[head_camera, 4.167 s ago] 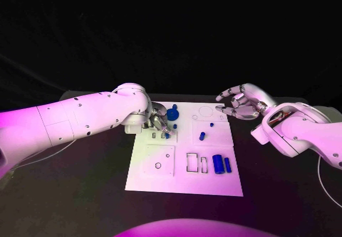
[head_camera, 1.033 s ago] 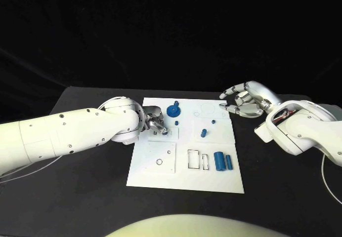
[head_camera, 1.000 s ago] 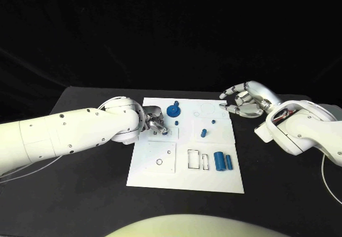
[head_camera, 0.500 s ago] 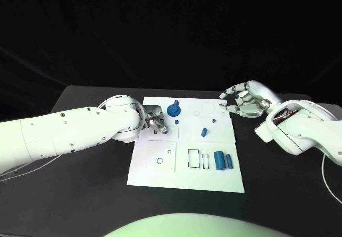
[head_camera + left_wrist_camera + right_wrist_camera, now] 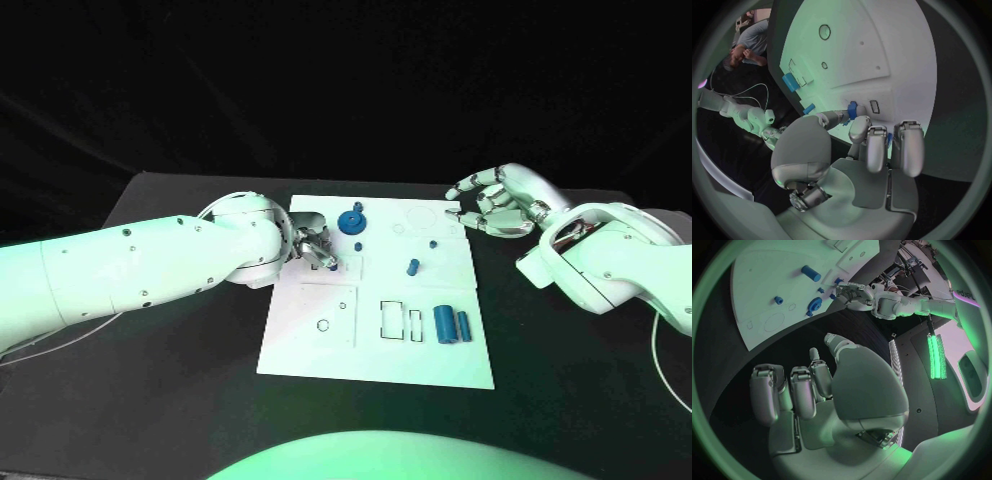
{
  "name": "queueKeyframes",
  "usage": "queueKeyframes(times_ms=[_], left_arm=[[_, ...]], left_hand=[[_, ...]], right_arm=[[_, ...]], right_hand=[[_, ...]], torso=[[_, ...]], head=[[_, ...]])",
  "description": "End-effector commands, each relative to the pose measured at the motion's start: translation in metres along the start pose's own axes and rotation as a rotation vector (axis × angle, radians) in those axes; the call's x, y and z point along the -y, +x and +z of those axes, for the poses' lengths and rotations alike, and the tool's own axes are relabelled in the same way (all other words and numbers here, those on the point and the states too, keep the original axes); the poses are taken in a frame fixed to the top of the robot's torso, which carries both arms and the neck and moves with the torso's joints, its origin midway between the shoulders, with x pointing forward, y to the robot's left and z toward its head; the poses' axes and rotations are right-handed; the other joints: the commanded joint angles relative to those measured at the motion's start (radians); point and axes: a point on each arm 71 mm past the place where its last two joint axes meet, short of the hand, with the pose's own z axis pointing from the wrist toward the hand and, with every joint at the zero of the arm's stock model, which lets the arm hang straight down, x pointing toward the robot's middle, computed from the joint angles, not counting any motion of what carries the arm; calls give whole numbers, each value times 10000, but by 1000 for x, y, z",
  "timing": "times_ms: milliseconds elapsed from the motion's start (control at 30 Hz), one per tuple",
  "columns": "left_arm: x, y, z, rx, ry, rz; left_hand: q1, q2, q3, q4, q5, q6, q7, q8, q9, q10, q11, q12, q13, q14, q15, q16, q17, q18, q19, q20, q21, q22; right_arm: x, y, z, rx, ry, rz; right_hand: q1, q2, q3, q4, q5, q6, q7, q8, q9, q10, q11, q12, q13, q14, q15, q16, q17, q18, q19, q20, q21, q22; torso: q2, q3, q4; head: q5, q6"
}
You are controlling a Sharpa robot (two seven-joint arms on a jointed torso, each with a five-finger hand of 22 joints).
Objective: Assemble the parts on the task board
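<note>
The white task board (image 5: 378,345) lies in the middle of the table. My left hand (image 5: 315,246) hovers over its far left part and pinches a small blue part (image 5: 852,109) between thumb and a finger, close above a small rectangular slot (image 5: 874,106). A blue gear-like part (image 5: 352,221) stands just beyond that hand. A blue peg (image 5: 413,267) and a tiny blue piece (image 5: 430,243) sit mid-board. Two blue cylinders (image 5: 451,326) lie side by side near the right edge. My right hand (image 5: 495,205) hangs past the board's far right corner, fingers curled, holding nothing.
Black tabletop (image 5: 159,390) surrounds the board. Empty rectangular cut-outs (image 5: 397,322) lie left of the cylinders, and a small ring hole (image 5: 325,324) marks the near left panel. The right wrist view shows the board (image 5: 767,275) and my left hand (image 5: 852,292) across it.
My left hand has edged slightly toward the left edge of the board, still pinching the small blue part. The right hand has stayed where it was.
</note>
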Motion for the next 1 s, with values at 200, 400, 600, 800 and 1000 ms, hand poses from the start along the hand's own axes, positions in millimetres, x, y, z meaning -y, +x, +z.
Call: queueKeyframes(times_ms=[200, 400, 600, 800, 1000], left_arm=[[2, 3, 0, -368, -14, 191], [3, 5, 0, -565, 13, 181], [2, 6, 0, -742, 3, 193], [3, 5, 1, -737, -4, 106], [4, 5, 2, -725, 19, 40]], left_hand=[[-40, 56, 1809, -1809, 126, 310, -206, 42, 30, 128, -14, 106, 62, 1076, -71, 36, 2632, -165, 56, -77, 33, 558], [-210, 18, 1708, -1738, 203, 439, -269, 108, 50, 327, -58, 291, 304, 1076, -101, 36, 2632, -174, 80, -89, 49, 600], [-432, 41, 1516, -1624, 535, 605, -375, 155, 47, 510, -146, 429, 493, 1076, -175, 36, 2632, -177, 97, -142, 51, 620], [-513, 117, 1491, -1553, 614, 646, -395, 160, 40, 533, -164, 442, 518, 1076, -192, 36, 2632, -180, 106, -159, 55, 635], [-555, 181, 1482, -1511, 623, 673, -407, 164, 36, 555, -175, 459, 545, 1076, -201, 36, 2632, -182, 110, -168, 56, 641]], right_arm=[[0, 2, 0, -139, -78, -102], [0, 1, 0, -137, -67, -104], [0, 1, 0, -134, -53, -110], [0, 2, 0, -134, -43, -87], [1, 2, 0, -139, -32, -72]], right_hand=[[-20, -75, 51, -9, 54, -20, -21, 25, -15, 34, -3, 20, 696, 947, -85, -33, 2274, 76, 412, -66, -61, 1758], [-20, -75, 51, -9, 54, -20, -21, 25, -15, 34, -3, 20, 696, 947, -85, -33, 2274, 76, 412, -66, -61, 1758], [-20, -75, 51, -9, 54, -20, -21, 25, -15, 34, -3, 20, 696, 947, -85, -33, 2274, 76, 412, -66, -61, 1758], [-20, -75, 51, -9, 54, -20, -21, 25, -15, 34, -3, 20, 696, 947, -85, -33, 2274, 76, 412, -66, -61, 1758], [-20, -75, 51, -9, 54, -20, -21, 25, -15, 34, -3, 20, 696, 947, -85, -33, 2274, 76, 412, -66, -61, 1758]], torso=[[-2, 5, 0], [-2, 10, -16], [-1, 10, -3], [2, 13, 4], [-4, 11, -15]], head=[[-12, -18], [-10, -46], [-29, -48], [-16, -54], [-4, -70]])
